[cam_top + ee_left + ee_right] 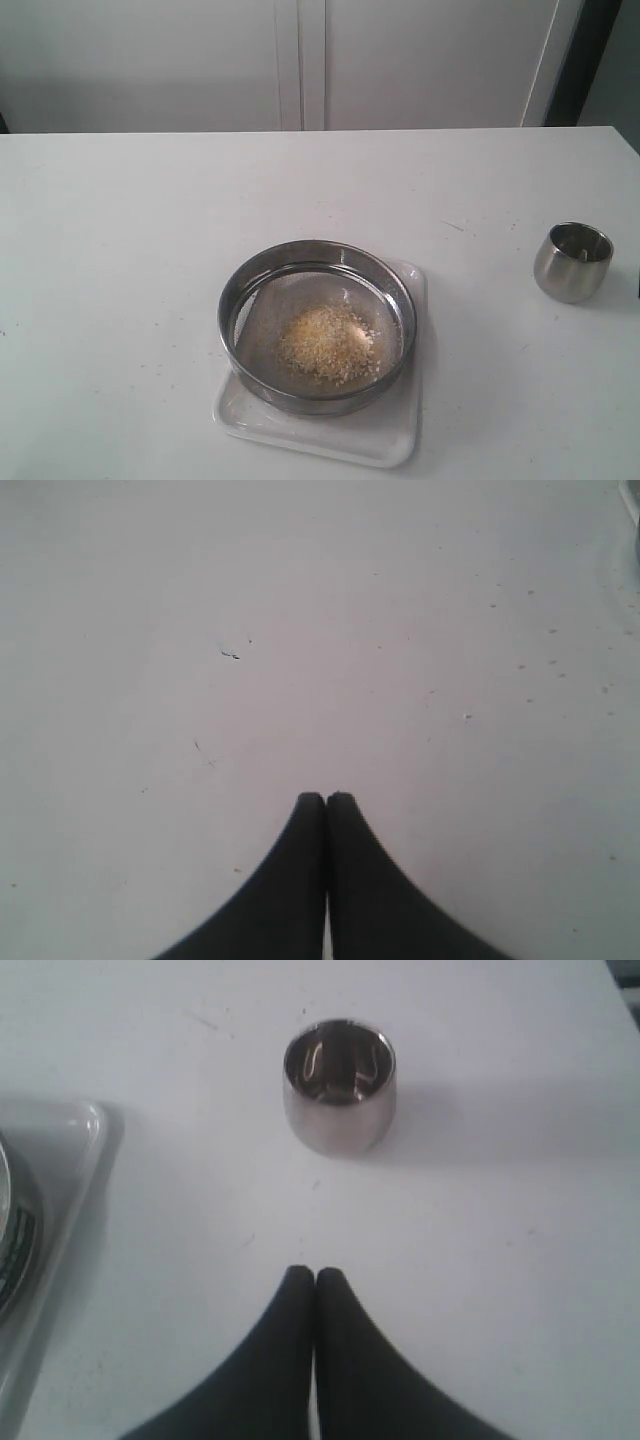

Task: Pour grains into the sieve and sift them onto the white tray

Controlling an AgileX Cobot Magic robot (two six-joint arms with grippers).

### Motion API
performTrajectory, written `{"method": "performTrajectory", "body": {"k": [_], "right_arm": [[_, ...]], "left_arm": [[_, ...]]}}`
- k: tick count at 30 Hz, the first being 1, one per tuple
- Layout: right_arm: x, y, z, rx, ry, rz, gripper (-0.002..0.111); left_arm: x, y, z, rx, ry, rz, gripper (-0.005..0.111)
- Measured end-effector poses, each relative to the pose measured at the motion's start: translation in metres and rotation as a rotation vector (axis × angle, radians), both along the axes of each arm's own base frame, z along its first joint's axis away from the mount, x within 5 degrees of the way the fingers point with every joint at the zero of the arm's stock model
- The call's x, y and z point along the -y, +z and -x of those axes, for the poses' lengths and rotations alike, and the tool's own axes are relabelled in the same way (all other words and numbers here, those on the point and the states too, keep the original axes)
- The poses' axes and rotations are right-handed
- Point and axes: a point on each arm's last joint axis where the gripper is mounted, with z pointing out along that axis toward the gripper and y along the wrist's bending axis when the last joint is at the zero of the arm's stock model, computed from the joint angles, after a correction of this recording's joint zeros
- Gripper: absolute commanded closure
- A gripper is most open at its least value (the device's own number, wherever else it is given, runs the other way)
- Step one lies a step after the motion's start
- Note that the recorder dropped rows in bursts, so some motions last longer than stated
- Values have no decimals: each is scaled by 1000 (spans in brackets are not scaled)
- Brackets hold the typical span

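The round steel sieve (pixel 317 325) rests on the white tray (pixel 390 440) near the table's front middle. A heap of golden and pale grains (pixel 328 345) lies on its mesh. In the right wrist view a corner of the tray (pixel 70 1150) and a sliver of the sieve (pixel 12 1230) show at the edge. My right gripper (pixel 315 1274) is shut with nothing in it, over bare table short of the steel cup. My left gripper (pixel 325 798) is shut and empty over bare table. Neither gripper appears in the exterior view.
A small rounded steel cup (pixel 572 261) stands upright at the right of the white table (pixel 120 250), and its inside (pixel 338 1065) looks empty. Small specks dot the tabletop (pixel 540 665). A white cabinet wall (pixel 300 60) stands behind the table.
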Motion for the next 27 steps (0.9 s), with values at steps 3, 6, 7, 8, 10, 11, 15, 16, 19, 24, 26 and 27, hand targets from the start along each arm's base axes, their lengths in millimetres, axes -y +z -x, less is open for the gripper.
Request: {"method": "performTrajectory", "body": {"k": [3, 6, 7, 8, 10, 11, 15, 16, 19, 24, 26, 27], "right_arm": [[-1, -1, 8, -46, 7, -4, 108], [-1, -1, 16, -77, 13, -4, 108], [-1, -1, 19, -88, 14, -4, 108], [-1, -1, 21, -95, 16, -3, 108], [-2, -2, 26, -120, 18, -4, 108], [-2, -2, 28, -132, 19, -4, 108], [-2, -2, 34, -158, 21, -5, 108], [-2, -2, 35, -160, 21, -5, 108], [-2, -2, 37, -162, 22, -5, 108], [-2, -2, 37, -161, 22, -5, 108], [-2, -2, 37, -161, 22, -5, 108], [-2, -2, 37, -161, 22, -5, 108]], "left_arm": [[0, 0, 0, 0, 0, 0, 107], [0, 0, 0, 0, 0, 0, 107], [0, 0, 0, 0, 0, 0, 107], [0, 0, 0, 0, 0, 0, 107], [0, 0, 0, 0, 0, 0, 107], [0, 0, 0, 0, 0, 0, 107], [0, 0, 0, 0, 0, 0, 107], [0, 0, 0, 0, 0, 0, 107], [0, 0, 0, 0, 0, 0, 107], [0, 0, 0, 0, 0, 0, 107], [0, 0, 0, 0, 0, 0, 107], [0, 0, 0, 0, 0, 0, 107]]}}
